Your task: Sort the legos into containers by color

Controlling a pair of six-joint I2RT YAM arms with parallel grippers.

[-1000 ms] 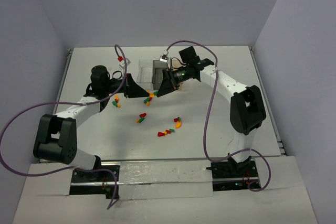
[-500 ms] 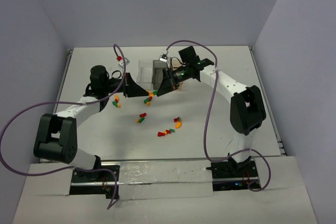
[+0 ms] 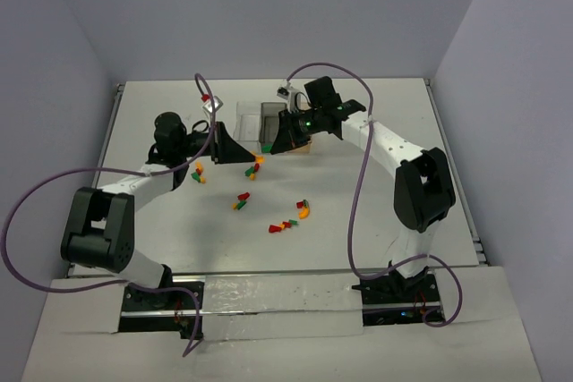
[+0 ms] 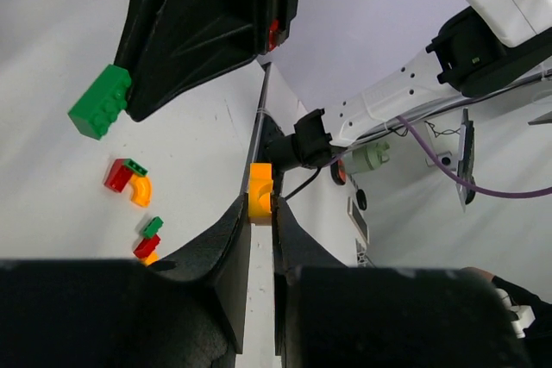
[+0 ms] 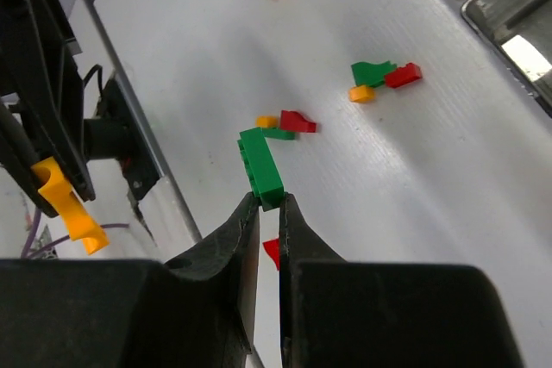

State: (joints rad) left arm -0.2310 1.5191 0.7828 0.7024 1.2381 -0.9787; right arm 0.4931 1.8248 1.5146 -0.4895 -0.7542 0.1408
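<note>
L gripper (image 4: 260, 207) is clenched on a small orange-yellow plastic lego brick (image 4: 260, 193), pinched betw. its black fingertips. R gripper (image 5: 269, 202) is clamped on a green plastic lego brick (image 5: 261, 164); most of the brick sticks out past the tips. Both bricks look lifted off the white table (image 3: 385, 185). The two grippers sit close together, tips nearly facing, just in front of the row of see-through plastic bins (image 3: 253, 114) at the far-middle of the table. The bins' contents can't be made out. Loose red, green & orange legos (image 3: 283, 225) lie scattered in small clusters on the table, nearer the arm bases & apart from the bins.
</note>
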